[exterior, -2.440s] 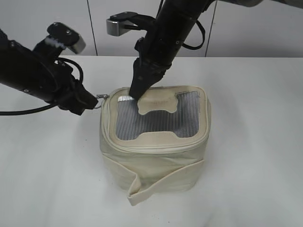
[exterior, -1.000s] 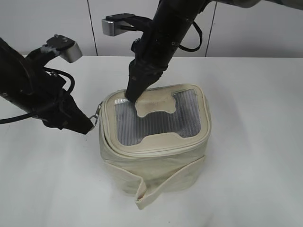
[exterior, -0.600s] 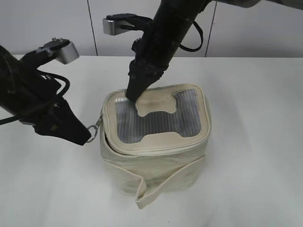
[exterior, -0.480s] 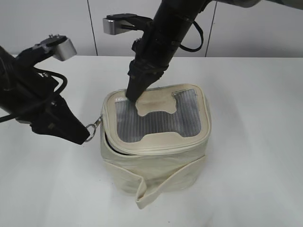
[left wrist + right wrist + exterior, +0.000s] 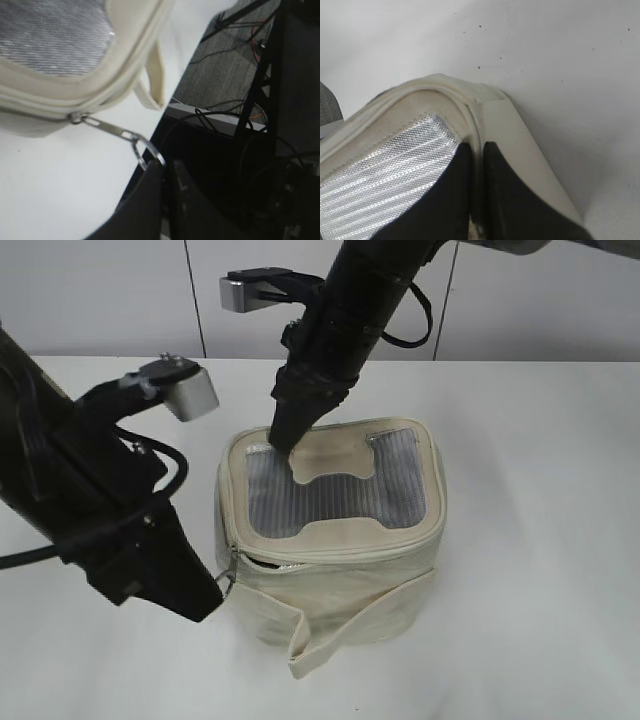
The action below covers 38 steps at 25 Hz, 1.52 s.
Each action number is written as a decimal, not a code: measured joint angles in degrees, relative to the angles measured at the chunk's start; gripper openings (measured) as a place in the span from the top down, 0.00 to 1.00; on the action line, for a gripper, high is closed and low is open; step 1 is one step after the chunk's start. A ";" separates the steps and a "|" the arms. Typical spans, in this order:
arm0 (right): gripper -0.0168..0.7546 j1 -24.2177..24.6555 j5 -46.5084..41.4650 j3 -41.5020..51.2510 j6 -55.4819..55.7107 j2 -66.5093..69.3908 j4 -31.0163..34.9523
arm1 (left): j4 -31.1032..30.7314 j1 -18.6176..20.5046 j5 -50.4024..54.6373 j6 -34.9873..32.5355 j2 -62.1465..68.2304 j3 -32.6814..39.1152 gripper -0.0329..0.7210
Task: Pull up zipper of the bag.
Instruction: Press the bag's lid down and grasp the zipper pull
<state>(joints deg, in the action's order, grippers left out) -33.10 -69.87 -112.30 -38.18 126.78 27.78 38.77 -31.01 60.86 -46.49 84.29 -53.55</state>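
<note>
The cream bag stands on the white table, its lid of grey mesh with an H-shaped patch facing up. The zipper runs round the lid rim, with a dark gap at the front left corner. My left gripper is at that corner, shut on a silver ring pull. In the left wrist view the ring pull hangs on a metal link from the slider, pinched in my fingertips. My right gripper presses on the lid's back left, shut on a cream fold of the lid.
A loose cream strap hangs off the bag's front and also shows in the left wrist view. The table's front edge lies close behind my left gripper, with dark frames and cables below. A grey panelled wall stands behind.
My left gripper has moved slightly up and toward the front, carrying the ring pull from the bag's left side round to its front left corner. The right arm has stayed on the lid.
</note>
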 joint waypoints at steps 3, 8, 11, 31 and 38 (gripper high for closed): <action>0.92 0.00 0.00 0.00 0.21 0.00 -0.07 | -2.10 -3.72 -0.45 3.87 0.00 0.00 0.96; 0.92 0.00 0.00 0.00 0.60 0.00 -0.16 | -1.89 -9.43 -6.04 6.25 -0.04 0.06 0.96; 0.92 0.00 0.00 0.00 0.60 0.00 -0.24 | -1.27 -13.62 -11.15 6.58 0.35 0.31 0.96; 0.92 0.29 0.05 0.00 0.60 0.00 -0.36 | 4.50 -25.61 -30.81 6.54 7.57 -2.06 0.96; 0.92 0.29 0.05 0.00 1.40 0.00 -0.36 | -0.57 -25.20 -25.98 11.83 7.57 -2.40 0.92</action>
<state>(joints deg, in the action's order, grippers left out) -32.81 -69.82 -112.30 -36.78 126.78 27.42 38.19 -56.21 34.88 -34.66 91.87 -55.95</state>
